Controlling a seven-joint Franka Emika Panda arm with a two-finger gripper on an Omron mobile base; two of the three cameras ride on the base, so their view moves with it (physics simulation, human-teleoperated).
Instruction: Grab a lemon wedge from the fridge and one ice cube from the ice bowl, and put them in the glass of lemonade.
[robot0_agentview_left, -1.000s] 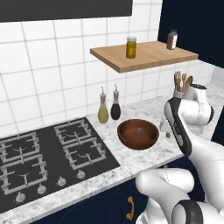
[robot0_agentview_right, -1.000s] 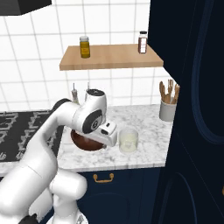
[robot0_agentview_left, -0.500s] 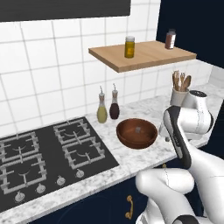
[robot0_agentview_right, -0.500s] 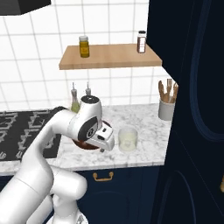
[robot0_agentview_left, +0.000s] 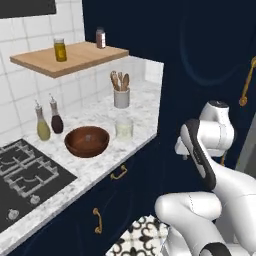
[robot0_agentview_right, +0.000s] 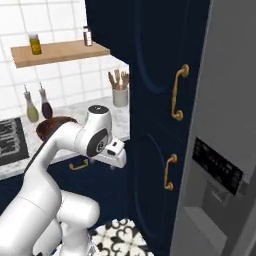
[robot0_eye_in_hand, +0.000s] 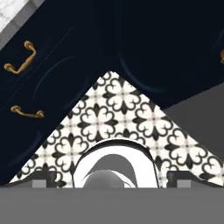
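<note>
The grey fridge (robot0_agentview_right: 227, 95) stands at the right with its doors shut, a black dispenser panel (robot0_agentview_right: 218, 166) on its front. The lemon wedge is hidden. On the marble counter, the brown ice bowl (robot0_agentview_left: 87, 141) sits beside the glass of lemonade (robot0_agentview_left: 124, 128); the ice cube is too small to make out. My gripper (robot0_agentview_right: 116, 154) hangs open and holds nothing, off the counter's edge in front of the navy cabinets, pointing down at the floor. In the hand view my gripper (robot0_eye_in_hand: 111, 179) has its fingertips (robot0_eye_in_hand: 43, 178) far apart.
Tall navy cabinets with gold handles (robot0_agentview_right: 176, 92) stand between the counter and the fridge. A utensil holder (robot0_agentview_left: 121, 95), two slim bottles (robot0_agentview_left: 49, 120), a wooden shelf (robot0_agentview_left: 70, 57) and the stove (robot0_agentview_left: 22, 175) lie to the left. Patterned floor tiles (robot0_eye_in_hand: 127, 113) lie below.
The whole picture has shifted: the base has turned right, and the fridge and tall cabinets have come into view. My arm has swung off the counter; the gripper stays open.
</note>
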